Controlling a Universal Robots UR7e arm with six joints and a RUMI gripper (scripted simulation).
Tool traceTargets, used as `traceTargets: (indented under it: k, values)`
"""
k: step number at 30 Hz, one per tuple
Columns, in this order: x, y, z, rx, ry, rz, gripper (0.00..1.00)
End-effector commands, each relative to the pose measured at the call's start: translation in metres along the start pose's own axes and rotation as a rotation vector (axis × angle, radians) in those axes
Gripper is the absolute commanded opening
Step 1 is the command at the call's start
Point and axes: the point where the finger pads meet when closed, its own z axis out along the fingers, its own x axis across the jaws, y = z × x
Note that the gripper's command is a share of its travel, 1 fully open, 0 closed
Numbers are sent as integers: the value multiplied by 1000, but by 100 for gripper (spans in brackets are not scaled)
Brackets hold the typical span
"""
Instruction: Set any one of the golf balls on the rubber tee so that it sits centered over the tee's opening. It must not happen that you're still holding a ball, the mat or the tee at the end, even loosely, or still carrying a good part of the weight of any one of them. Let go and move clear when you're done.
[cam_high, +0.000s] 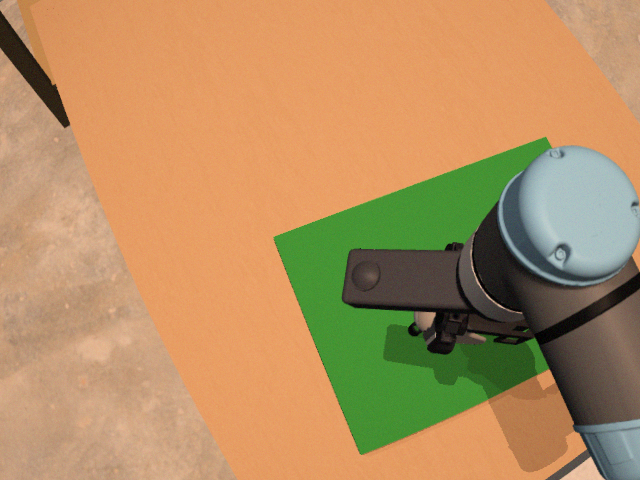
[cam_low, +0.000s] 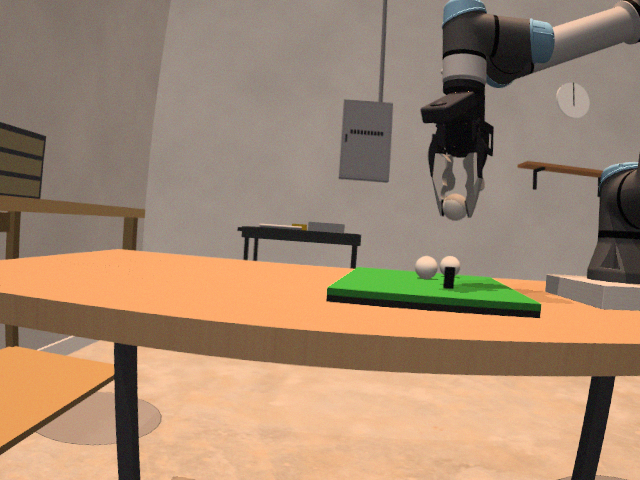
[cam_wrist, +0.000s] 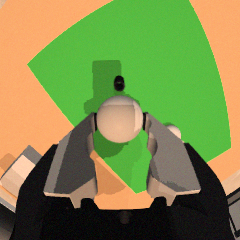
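Note:
My gripper (cam_low: 454, 208) is shut on a white golf ball (cam_low: 454, 206) and holds it high above the green mat (cam_low: 434, 291). The black rubber tee (cam_low: 448, 277) stands upright on the mat, nearly straight below the held ball. In the wrist view the ball (cam_wrist: 118, 120) sits between the two fingers, and the tee (cam_wrist: 119, 82) shows just beyond it on the mat. Two more golf balls (cam_low: 426, 267) (cam_low: 449, 263) rest on the mat behind the tee. In the top view the arm hides most of the gripper (cam_high: 431, 330); the ball (cam_high: 423, 322) and the tee (cam_high: 412, 329) just peek out.
The mat lies on the orange table near its right front edge. The robot's grey base plate (cam_low: 589, 290) stands to the right of the mat. The arm's wrist link (cam_high: 403, 279) overhangs the mat's middle.

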Motion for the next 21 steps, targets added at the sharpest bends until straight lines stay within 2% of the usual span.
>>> traceTargets:
  k: [1,7,21]
  values:
    - [1,-1,28,1,2,0,0]
    - [1,-1,56,1,2,0,0]
    - [1,-1,65,1,2,0,0]
